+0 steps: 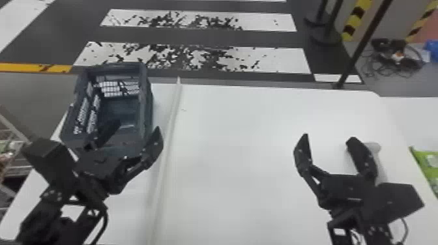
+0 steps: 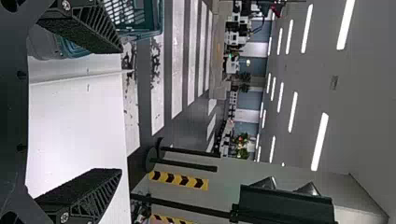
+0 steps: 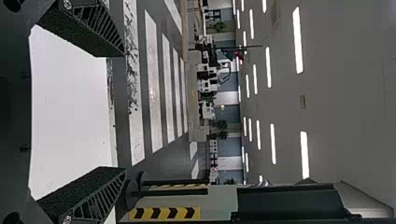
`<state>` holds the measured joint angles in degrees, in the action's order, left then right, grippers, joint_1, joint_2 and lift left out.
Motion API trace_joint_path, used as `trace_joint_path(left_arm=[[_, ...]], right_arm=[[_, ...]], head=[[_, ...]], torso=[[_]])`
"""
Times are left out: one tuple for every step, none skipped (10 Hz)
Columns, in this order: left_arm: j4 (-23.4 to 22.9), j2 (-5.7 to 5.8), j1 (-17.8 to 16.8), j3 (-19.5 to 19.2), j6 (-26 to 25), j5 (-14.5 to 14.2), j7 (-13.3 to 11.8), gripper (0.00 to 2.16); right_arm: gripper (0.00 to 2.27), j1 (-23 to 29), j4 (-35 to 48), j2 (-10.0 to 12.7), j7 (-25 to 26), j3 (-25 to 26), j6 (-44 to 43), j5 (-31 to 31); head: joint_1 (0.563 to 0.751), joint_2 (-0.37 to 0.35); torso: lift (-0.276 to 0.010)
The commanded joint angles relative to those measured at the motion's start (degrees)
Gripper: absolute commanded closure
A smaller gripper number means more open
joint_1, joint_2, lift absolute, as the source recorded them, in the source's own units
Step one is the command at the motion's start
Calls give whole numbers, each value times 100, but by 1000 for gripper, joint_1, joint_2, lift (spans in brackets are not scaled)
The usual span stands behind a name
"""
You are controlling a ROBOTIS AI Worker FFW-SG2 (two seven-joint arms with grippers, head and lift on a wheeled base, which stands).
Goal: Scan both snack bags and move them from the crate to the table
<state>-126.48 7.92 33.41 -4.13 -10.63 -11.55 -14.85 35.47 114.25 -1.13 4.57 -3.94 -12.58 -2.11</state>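
Left gripper (image 1: 138, 126) and right gripper (image 1: 328, 137) spread, snack bag (image 1: 427, 164) off to my right

My fingers stand apart on both arms, nothing between them. Green and partly cut off, the bag lies by the right edge of the desk (image 1: 244, 146). I judge it light, soft and slick, its filling easily crushed; I'd pinch a flat end seam, gently but deep enough that the film doesn't slide. A pale rounded object (image 1: 374, 148) sits behind my right gripper, where a sideways reach could knock it. The crate (image 1: 147, 104) stands on the left, partly hidden by my left gripper, and a pale ridge (image 1: 169, 120) beside it could snag a low drag.
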Motion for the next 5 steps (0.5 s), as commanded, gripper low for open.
trace_joint_path(left_arm=[[-17,-18,26,0,30,12,0,87],[-26,-27,34,0,47,12,0,87],[-26,-27,34,17,47,12,0,87],[-43,-27,34,17,47,3,0,87],[-52,-27,34,17,47,12,0,87]], right_arm=[[63,13,1,-1,0,-20,-12,0],[63,30,18,-1,0,-28,-12,0],[63,48,27,-1,0,-46,-29,9],[66,57,27,-1,0,-64,-29,9],[66,57,27,-1,0,-72,-29,35]], head=[[695,-7],[695,-5],[695,-5],[695,-4],[695,-3]], torso=[[-88],[-88],[-88],[-88],[-88]])
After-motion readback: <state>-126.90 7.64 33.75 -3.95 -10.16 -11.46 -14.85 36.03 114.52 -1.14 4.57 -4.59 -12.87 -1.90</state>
